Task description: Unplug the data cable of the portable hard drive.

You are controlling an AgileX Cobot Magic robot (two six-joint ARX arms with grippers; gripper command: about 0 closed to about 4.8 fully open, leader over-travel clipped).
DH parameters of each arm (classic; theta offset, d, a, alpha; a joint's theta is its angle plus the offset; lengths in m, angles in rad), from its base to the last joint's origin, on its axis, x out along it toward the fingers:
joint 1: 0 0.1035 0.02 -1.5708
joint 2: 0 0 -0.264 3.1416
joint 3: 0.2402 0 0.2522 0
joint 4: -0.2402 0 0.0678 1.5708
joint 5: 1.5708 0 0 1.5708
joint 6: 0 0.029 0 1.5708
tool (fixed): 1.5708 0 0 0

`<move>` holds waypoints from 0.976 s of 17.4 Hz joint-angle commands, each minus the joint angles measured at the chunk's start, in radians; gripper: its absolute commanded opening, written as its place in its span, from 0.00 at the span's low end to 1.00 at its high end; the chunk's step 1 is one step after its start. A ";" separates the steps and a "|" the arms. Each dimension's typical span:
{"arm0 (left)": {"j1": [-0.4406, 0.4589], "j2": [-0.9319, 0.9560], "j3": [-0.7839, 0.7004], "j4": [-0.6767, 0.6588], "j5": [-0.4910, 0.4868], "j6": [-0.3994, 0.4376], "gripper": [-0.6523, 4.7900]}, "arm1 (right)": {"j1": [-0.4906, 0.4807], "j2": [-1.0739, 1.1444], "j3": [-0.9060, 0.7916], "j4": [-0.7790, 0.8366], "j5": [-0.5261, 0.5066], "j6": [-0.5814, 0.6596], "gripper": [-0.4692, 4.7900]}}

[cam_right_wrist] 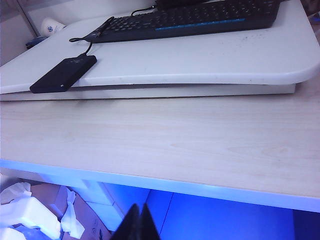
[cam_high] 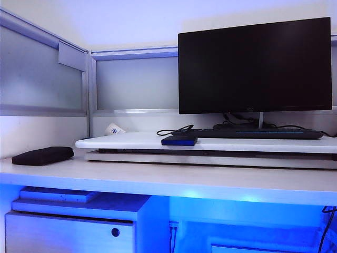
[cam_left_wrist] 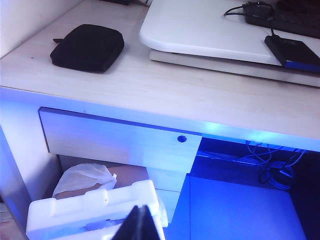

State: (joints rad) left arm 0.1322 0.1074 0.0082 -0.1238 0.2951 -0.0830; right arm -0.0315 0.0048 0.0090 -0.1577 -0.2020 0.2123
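Left claw (cam_left_wrist: pixel 139 223), right claw (cam_right_wrist: pixel 138 224) closed, cropped.

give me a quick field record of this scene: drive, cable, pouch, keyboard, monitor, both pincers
portable hard drive: flat on the white raised platform, near its front edge
data cable: thin black cord, still plugged into the drive's rear end
pouch: black, on the desk beside the platform, apart from it
keyboard: black, on the platform behind the drive
monitor: screen dark, behind the keyboard
left pincer: shut, low in front of the desk, far from the drive
right pincer: shut, in front of the desk's front edge, holding nothing
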 commanded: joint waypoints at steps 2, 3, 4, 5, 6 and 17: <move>0.001 0.001 -0.002 0.006 -0.003 0.000 0.11 | 0.000 -0.003 -0.003 0.005 -0.002 0.000 0.08; 0.001 0.001 -0.002 0.006 -0.003 0.000 0.11 | 0.000 -0.003 -0.003 0.005 -0.002 0.000 0.08; 0.001 0.001 -0.002 0.006 -0.003 0.000 0.11 | 0.000 -0.003 -0.003 0.005 -0.002 0.000 0.08; 0.001 0.001 -0.002 0.005 -0.003 0.000 0.11 | 0.000 -0.003 -0.003 0.005 -0.002 0.000 0.08; 0.001 0.001 -0.002 0.005 -0.003 0.000 0.11 | 0.000 -0.003 -0.003 0.005 -0.002 0.000 0.08; 0.001 0.001 -0.002 0.006 -0.025 0.000 0.11 | 0.000 -0.003 -0.003 0.005 0.000 -0.001 0.08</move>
State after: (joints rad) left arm 0.1322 0.1070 0.0082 -0.1234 0.2890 -0.0830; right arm -0.0315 0.0048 0.0090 -0.1577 -0.2020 0.2123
